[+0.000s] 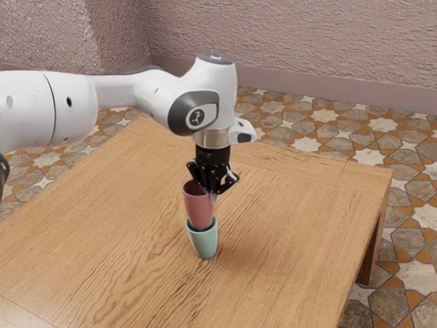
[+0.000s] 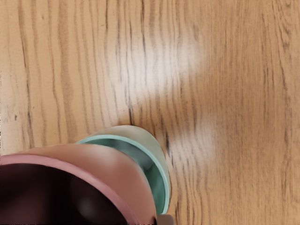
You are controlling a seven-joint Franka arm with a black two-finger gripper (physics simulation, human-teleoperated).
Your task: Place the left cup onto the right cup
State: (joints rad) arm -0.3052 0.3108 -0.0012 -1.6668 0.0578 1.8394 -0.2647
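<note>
Your hand (image 1: 213, 186) is closed on the pink cup (image 1: 196, 205), pinching its rim wall on the side facing the exterior view's right, with the arm's wrist straight above the green cup (image 1: 203, 240).

The pink cup's base is already inside the green cup's mouth. Its upper half sticks out above the green cup and its mouth faces up. The green cup stands upright on the surface (image 1: 102, 239), near the middle.

The relation your next move turns on is the pink cup's long axis. It does not run straight up from the green cup but leans a little, with its rim tipped toward the exterior view's left. Directly under the hand, the wrist view shows the pink cup (image 2: 93, 164) covering most of the green cup (image 2: 150, 154), with only a crescent of green rim showing on one side. The two axes therefore look offset, not concentric. I judge that letting go will let the pink cup settle lower or rock, so release gently.

You cannot see how deep the pink base sits, because the green wall hides it. The contact between the hand and the inside of the pink rim is also dark and hard to make out.
</note>
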